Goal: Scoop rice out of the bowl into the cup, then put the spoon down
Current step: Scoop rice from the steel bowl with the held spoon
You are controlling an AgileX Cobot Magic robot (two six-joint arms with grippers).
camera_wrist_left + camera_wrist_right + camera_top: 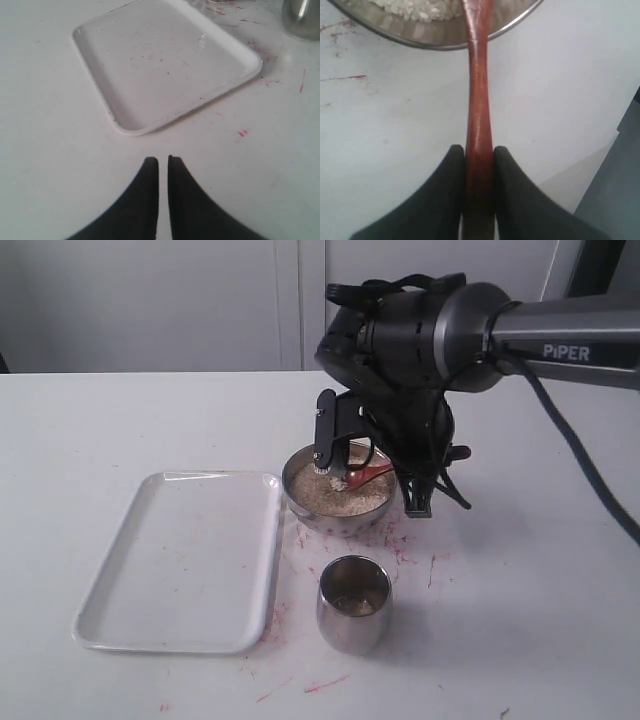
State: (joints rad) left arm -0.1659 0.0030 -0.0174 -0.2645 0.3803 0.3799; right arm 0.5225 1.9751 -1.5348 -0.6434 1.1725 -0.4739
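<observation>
We see the right gripper (479, 150) pinching the slim handle of the spoon (479, 90), its two dark fingers (445, 190) pressed against either side of the reddish-brown wood near the handle's end. From there the handle runs out across the steel rim of the bowl (445, 44), and its scoop end sits at the rice (322, 495); we cannot tell how deep it goes into the grains. In the exterior view the bowl stands on the white table (520, 590) under the right arm's wrist, filled with pale rice well up its walls. The cup (353, 605) stands upright near the bowl, on the side closer to the camera and apart from it; we cannot make out what its shiny inside holds. A white tray (180, 560) lies flat just beside the bowl, on the left in that view. Red streaks mark the table around the bowl, the cup and the tray's edge. The left gripper (163, 160) hangs above bare table near a corner of the tray, its fingers drawn together with only a thin slit between them and nothing in their grasp.
</observation>
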